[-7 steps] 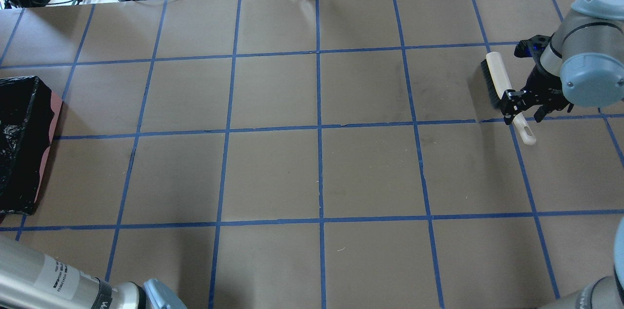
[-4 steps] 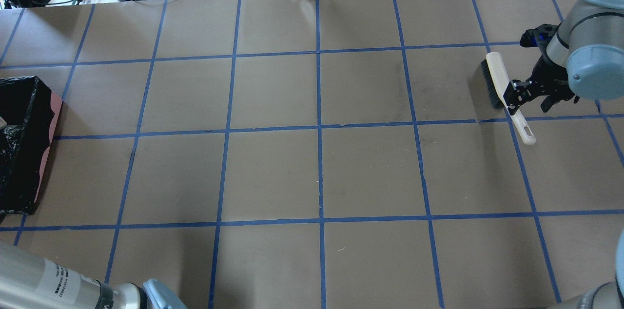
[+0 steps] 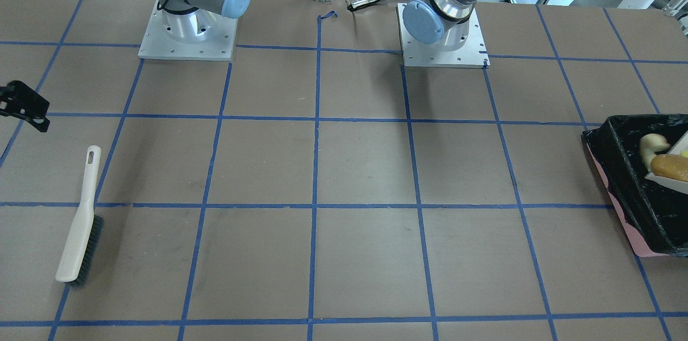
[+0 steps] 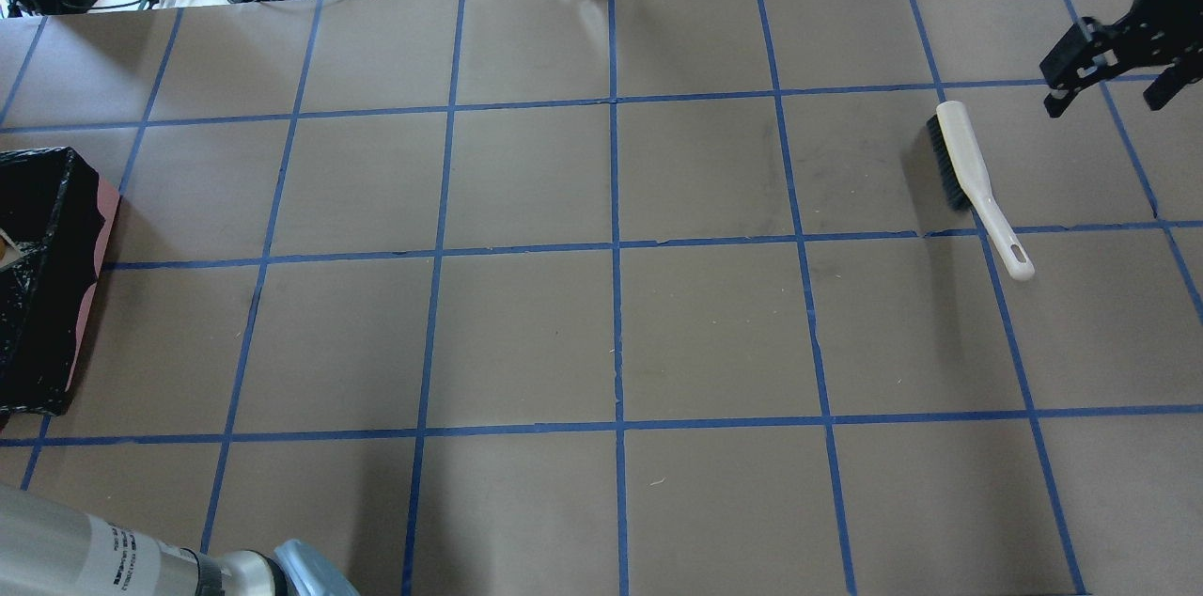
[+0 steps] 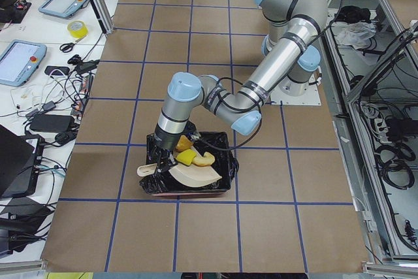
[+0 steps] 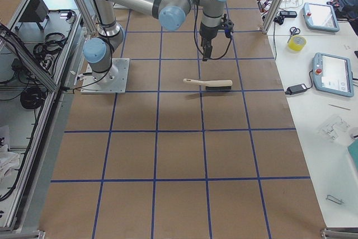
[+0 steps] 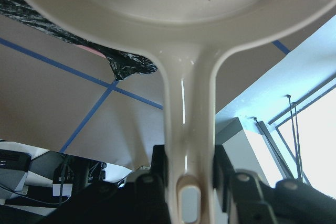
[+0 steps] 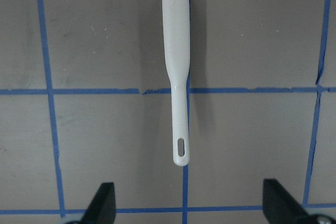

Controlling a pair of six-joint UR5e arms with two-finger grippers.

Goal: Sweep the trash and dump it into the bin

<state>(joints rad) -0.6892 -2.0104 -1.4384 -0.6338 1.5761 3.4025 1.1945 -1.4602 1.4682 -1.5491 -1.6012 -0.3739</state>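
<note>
trash (image 5: pixel 187 155) status? (A)

All of it is on the dustpan (image 5: pixel 194 176), and the pan is tipped inside the bin (image 3: pixel 618 169) at the left end of the table (image 4: pixel 526 333). The front view shows the potato piece (image 3: pixel 671 167) and the cream ring (image 3: pixel 652 146) resting on the pan's edge, with a sliver of yellow beside them. (B)

So nothing is dumped yet? (A)

I can't confirm any piece is off the pan. I'd call the sweep done and the dump half done. (B)

Grippers? (A)

The left gripper (image 7: pixel 189 167) has its fingers clamped on the dustpan handle. The right gripper (image 4: pixel 1104 93) hangs above the table with its fingers (image 8: pixel 106 203) wide apart and nothing between them. The brush (image 4: pixel 973 182) lies flat on the table below it, untouched. (B)

What's left? (A)

Probably a steeper tilt, so the pieces slide into the black liner. The risk is that a piece rolls over the pan's side and misses the bin. (B)
</note>
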